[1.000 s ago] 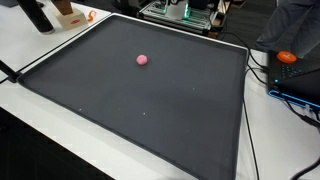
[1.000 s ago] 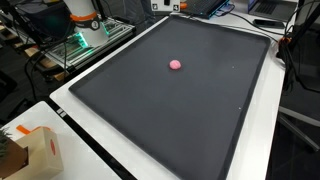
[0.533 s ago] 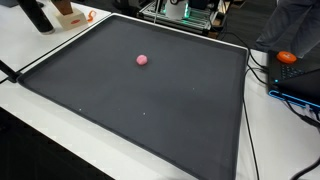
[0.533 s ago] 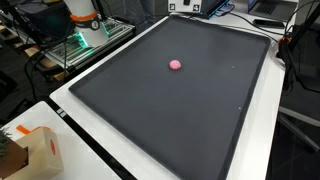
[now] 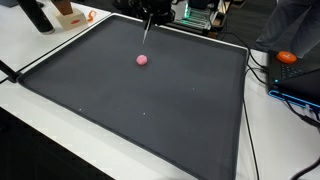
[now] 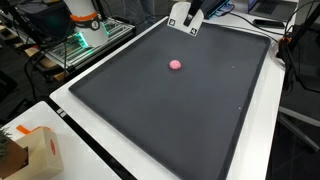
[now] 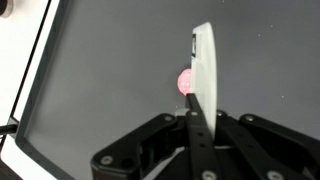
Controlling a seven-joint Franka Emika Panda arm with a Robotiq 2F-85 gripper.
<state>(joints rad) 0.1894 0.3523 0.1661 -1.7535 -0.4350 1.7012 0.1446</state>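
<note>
A small pink ball (image 5: 142, 59) (image 6: 176, 64) lies on the large black mat (image 5: 150, 100) (image 6: 190, 110), in its far half. My gripper (image 5: 152, 10) (image 6: 190, 12) hangs over the mat's far edge, some way above the surface and apart from the ball. It is shut on a thin white flat piece (image 5: 146, 30) (image 6: 183, 20) that points down toward the mat. In the wrist view the white piece (image 7: 203, 70) stands edge-on between the fingers of the gripper (image 7: 192, 112), and the ball (image 7: 184, 82) shows just beside it, partly hidden.
The mat has a raised black rim (image 5: 60, 105) (image 6: 95, 140) on a white table. A cardboard box (image 6: 35, 150) sits by one corner. Electronics with green lights (image 6: 85, 35) (image 5: 195, 15), cables and an orange object (image 5: 287, 57) ring the mat.
The gripper, holding the white flat piece, has come into both exterior views at the far edge of the mat. The ball has not moved.
</note>
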